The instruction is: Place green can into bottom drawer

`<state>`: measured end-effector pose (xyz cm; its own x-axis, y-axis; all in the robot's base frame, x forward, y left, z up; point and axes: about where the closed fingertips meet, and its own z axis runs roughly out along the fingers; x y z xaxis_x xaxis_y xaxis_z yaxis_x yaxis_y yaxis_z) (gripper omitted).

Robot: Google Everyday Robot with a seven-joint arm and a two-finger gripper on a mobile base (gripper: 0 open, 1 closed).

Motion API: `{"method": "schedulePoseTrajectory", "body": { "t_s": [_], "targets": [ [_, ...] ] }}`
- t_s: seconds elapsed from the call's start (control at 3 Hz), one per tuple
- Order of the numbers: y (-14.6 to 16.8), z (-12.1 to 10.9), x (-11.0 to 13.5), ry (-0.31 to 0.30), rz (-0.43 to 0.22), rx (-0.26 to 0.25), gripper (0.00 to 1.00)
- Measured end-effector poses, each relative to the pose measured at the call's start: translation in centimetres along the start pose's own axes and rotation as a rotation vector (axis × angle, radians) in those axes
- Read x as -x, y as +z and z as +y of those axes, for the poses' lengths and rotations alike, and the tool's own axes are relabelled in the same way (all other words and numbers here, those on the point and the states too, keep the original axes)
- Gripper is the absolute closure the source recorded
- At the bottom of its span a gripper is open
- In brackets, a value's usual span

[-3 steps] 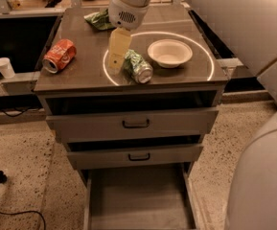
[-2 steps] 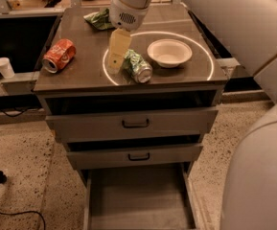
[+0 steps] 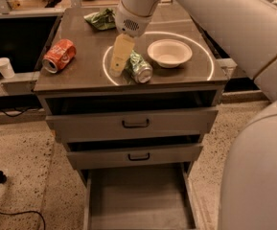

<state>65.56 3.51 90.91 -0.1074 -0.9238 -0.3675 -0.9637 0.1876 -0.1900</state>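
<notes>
The green can (image 3: 139, 67) lies on its side on the cabinet top (image 3: 80, 73), near the front edge, its silver end facing front right. My gripper (image 3: 121, 61) hangs from the big white arm and comes down right beside the can's left side, still several centimetres above it. The bottom drawer (image 3: 138, 200) is pulled out below, and I see nothing in it.
An orange-red soda can (image 3: 59, 55) lies at the left of the top. A white bowl (image 3: 169, 52) sits right of the green can. A wrinkly green foil bag (image 3: 100, 19) lies at the back. Two upper drawers (image 3: 135, 123) with black handles stand slightly open. A paper cup (image 3: 4, 67) stands far left.
My gripper has come down slightly, closer to the cabinet top beside the green can. The can, bowl and drawers have not moved.
</notes>
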Motion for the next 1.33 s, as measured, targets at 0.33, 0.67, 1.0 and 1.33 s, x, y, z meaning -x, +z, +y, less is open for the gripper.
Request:
{"method": "schedulePoseTrajectory", "body": {
  "t_s": [0.33, 0.67, 1.0, 1.33],
  "targets": [
    [0.8, -0.8, -1.0, 0.022, 0.001, -0.005, 0.0],
    [2.0, -1.4, -1.7, 0.033, -0.003, 0.005, 0.0],
    [3.2, -1.6, -2.8, 0.057, -0.007, 0.019, 0.0],
    [4.2, -1.7, -3.8, 0.082, -0.003, 0.026, 0.0]
  ]
}}
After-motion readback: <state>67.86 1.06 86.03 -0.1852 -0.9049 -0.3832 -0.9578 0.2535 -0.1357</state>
